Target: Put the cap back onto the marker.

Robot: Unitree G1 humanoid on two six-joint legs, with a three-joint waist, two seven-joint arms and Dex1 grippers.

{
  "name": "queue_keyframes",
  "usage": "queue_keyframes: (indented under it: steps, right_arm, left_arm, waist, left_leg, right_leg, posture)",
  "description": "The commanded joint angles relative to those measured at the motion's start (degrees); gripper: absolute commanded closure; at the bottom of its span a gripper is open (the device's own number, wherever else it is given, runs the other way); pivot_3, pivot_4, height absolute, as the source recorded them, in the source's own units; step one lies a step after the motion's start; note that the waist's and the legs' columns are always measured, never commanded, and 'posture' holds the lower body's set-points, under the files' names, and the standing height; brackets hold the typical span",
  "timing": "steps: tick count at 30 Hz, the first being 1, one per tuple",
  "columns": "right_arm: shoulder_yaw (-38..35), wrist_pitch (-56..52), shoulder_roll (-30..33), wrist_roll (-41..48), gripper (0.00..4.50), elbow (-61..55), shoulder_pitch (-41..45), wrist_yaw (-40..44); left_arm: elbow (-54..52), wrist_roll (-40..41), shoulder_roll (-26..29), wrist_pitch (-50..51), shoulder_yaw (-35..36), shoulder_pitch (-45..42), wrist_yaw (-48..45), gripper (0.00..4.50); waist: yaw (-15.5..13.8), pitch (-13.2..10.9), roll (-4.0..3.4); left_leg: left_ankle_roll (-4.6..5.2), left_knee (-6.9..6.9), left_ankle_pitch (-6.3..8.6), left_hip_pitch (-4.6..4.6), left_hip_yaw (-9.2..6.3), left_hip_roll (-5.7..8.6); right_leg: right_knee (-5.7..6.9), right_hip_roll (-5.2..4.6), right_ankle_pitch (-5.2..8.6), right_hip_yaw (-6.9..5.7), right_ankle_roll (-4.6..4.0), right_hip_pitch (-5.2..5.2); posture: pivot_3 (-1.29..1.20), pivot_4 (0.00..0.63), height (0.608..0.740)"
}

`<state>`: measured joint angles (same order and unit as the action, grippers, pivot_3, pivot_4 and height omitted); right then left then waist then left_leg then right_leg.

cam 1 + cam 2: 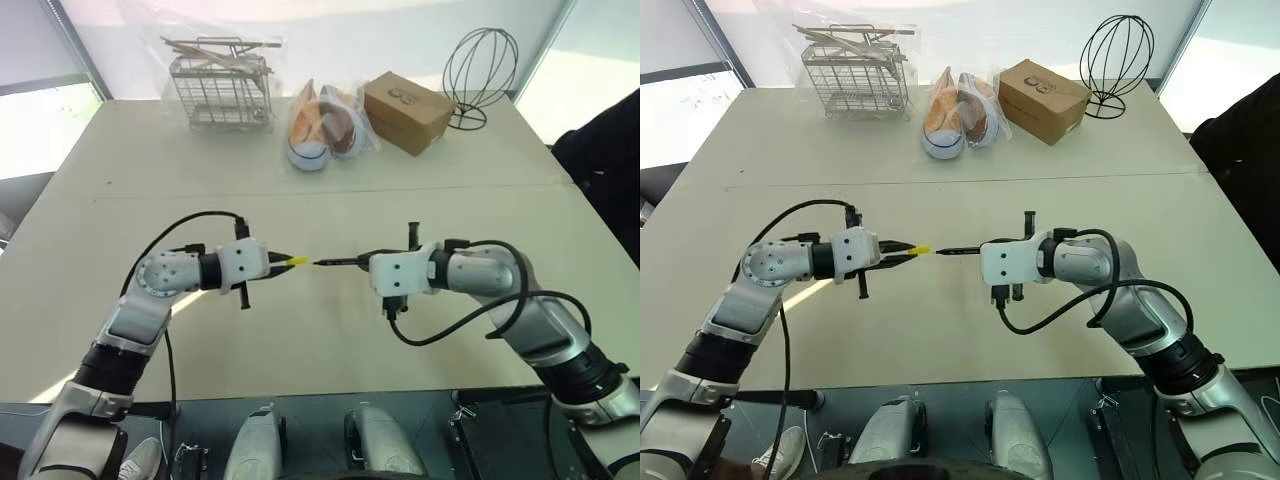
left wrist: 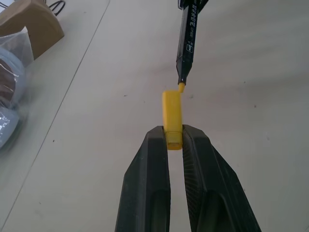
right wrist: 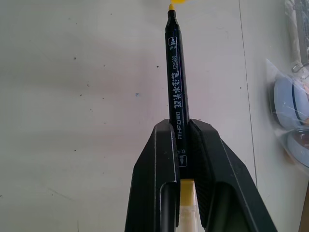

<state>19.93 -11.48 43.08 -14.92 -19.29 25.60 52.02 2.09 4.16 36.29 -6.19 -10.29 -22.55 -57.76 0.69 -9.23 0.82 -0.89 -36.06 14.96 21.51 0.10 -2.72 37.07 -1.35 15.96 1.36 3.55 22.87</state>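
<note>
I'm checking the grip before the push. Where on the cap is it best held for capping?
By its closed rear end, as the left gripper has it: the cap juts forward with its open mouth free, facing the yellow tip of the marker, which the right gripper holds.

Pinched in my left gripper (image 2: 175, 140), the cap (image 2: 172, 113) reads as smooth yellow plastic, slightly glossy. My right gripper (image 3: 180, 140) holds the marker (image 3: 175, 72), glossy black plastic with white print. The table (image 2: 96, 159) beneath is matt, pale, faintly speckled.
</note>
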Motion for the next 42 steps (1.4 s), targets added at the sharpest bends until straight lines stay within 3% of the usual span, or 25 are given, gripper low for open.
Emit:
queue_keyframes:
  steps: [1, 42]
  right_arm:
    - [-1.55, 1.41, 0.22, -0.46, 4.5, 0.32, 0.44, -0.44]
    - [-2.4, 2.77, -2.21, -0.12, 4.5, -1.21, 3.39, -0.66]
  left_arm:
    - [-0.34, 0.09, 0.38, -1.71, 0.37, -0.55, -0.48, 4.48]
    - [2.83, -1.12, -3.44, -3.03, -2.01, -5.34, -1.23, 4.48]
  waist:
    - [0.0, 0.0, 0.0]
    - [0.0, 0.0, 0.0]
  left_leg:
    - [0.0, 0.0, 0.0, 0.0, 0.0, 0.0]
    - [0.0, -0.02, 0.0, 0.0, -0.02, -0.01]
  right_leg:
    - [0.0, 0.0, 0.0, 0.0, 0.0, 0.0]
    - [0.02, 0.04, -0.01, 0.0, 0.01, -0.01]
  posture:
    - [0.0, 0.15, 0.74]
    - [0.0, 0.15, 0.74]
